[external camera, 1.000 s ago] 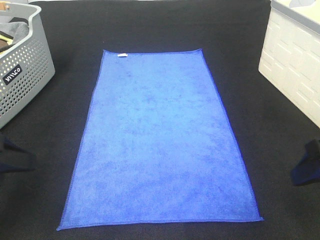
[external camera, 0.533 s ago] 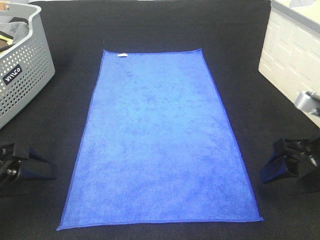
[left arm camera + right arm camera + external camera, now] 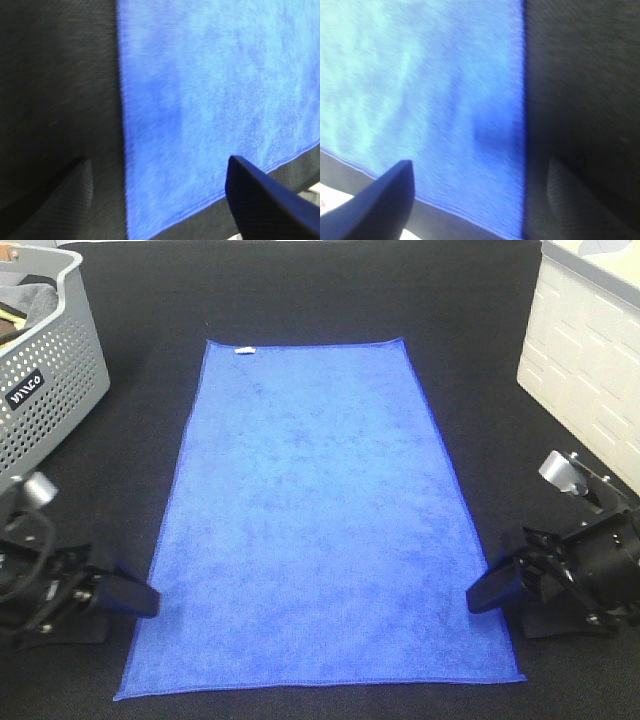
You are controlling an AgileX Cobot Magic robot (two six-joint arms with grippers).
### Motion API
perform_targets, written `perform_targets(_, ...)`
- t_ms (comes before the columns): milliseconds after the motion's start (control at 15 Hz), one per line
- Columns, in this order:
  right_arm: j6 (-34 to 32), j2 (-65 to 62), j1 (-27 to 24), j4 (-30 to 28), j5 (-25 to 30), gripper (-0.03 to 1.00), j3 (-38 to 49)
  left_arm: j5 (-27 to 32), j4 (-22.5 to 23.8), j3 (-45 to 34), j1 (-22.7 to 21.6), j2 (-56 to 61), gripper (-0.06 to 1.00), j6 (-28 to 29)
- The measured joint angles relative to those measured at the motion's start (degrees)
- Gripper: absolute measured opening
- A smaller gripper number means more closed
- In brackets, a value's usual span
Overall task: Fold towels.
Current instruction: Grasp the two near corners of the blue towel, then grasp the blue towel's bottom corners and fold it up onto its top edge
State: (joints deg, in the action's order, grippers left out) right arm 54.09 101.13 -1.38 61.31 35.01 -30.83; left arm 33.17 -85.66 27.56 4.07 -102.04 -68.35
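The blue towel lies spread flat on the black table, long sides running away from me, with a small white tag at its far left corner. My left gripper sits low at the towel's left edge near the front corner, open. In the left wrist view the left gripper straddles the towel's hem with nothing held. My right gripper reaches the right edge near the front corner, also open. The right wrist view shows the right gripper spanning the towel's side edge.
A grey perforated basket holding a grey cloth stands at the back left. A white panelled box stands at the back right. The black table surface surrounds the towel.
Both arms have come in from the sides towards the towel's front corners. The towel has not moved.
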Motion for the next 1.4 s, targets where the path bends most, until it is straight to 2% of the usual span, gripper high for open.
perform_targets(133, 3.44, 2.75, 0.00, 3.95, 2.01, 0.63, -0.11, 0.86, -0.40, 3.84, 4.13, -4.07, 0.70, 0.97)
perform_targets(267, 3.90, 3.67, 0.00, 5.50, 2.52, 0.61, -0.11, 1.55, -0.80, 5.39, 5.50, -5.44, 0.70, 1.83)
perform_targets(400, 5.21, 4.47, 0.00, 6.65, 2.58, 0.48, -0.11, 2.12, -1.26, 7.28, 6.88, -7.05, 0.63, 2.64)
perform_targets(533, 5.61, 4.64, 0.00, 6.65, 1.89, 0.38, -0.11, 0.97, -1.49, 7.33, 6.99, -7.68, 0.46, 2.81)
perform_targets(600, 5.73, 4.70, 0.00, 6.76, 1.49, 0.34, -0.11, 0.40, -1.49, 7.33, 6.99, -7.85, 0.29, 2.81)
perform_targets(667, 5.73, 4.81, 0.00, 7.16, 1.20, 0.30, -0.11, 0.40, -1.49, 7.33, 7.05, -7.85, 0.19, 2.81)
perform_targets(800, 5.73, 5.16, 0.00, 7.79, 0.11, 0.16, -0.11, 0.40, -1.49, 7.33, 7.05, -7.85, 0.02, 2.81)
perform_targets(867, 5.73, 5.16, 0.00, 7.85, -0.40, 0.06, -0.11, 0.40, -1.49, 7.33, 7.05, -7.85, 0.00, 2.81)
perform_targets(933, 5.73, 5.16, 0.00, 7.85, -0.74, 0.00, -0.11, 0.40, -1.49, 7.33, 7.05, -7.85, 0.00, 2.81)
perform_targets(1200, 5.73, 4.87, 0.00, 8.02, -0.52, 0.00, 0.06, 0.69, 0.63, 7.33, 7.05, -6.99, 0.00, 3.84)
perform_targets(1400, 0.57, -1.20, 0.00, 3.15, 0.40, 0.00, 0.11, 0.80, 7.10, 7.22, 7.05, -1.43, 0.00, 9.05)
